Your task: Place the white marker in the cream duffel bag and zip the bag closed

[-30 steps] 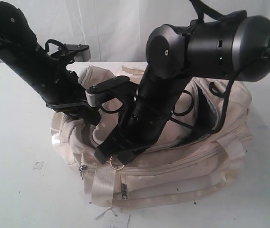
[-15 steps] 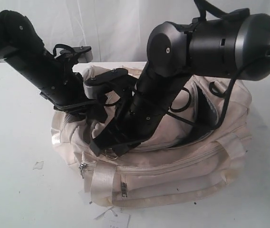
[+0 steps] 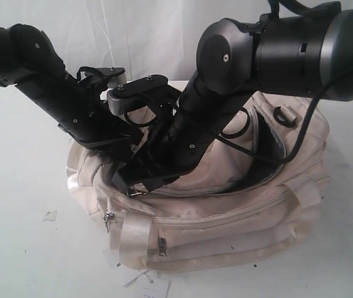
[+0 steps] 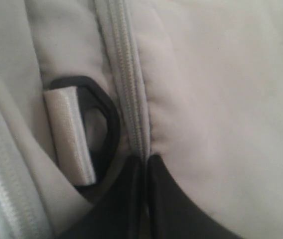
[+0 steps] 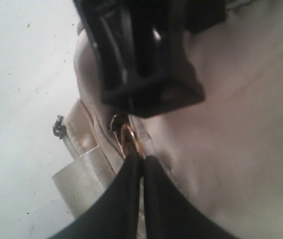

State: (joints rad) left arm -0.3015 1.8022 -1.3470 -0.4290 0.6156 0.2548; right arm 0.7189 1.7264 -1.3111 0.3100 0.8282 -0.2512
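left gripper [image 4: 144, 167] pinches seam [image 4: 126, 84] of cream duffel bag [image 4: 221, 99]; right gripper [image 5: 141, 162] clamps its zip ring [image 5: 128, 138]; tag [image 3: 150, 288] print unreadable

left arm [image 3: 77, 115] and right arm [image 3: 192, 133] slant down together, left gripper [image 4: 144, 167] and right gripper [image 5: 142, 162] clamped closed.

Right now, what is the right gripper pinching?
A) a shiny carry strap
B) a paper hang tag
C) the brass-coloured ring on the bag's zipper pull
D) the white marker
C: in the right wrist view the right gripper has its fingertips shut on the brass-coloured ring, which sits at the zipper of the cream duffel bag.
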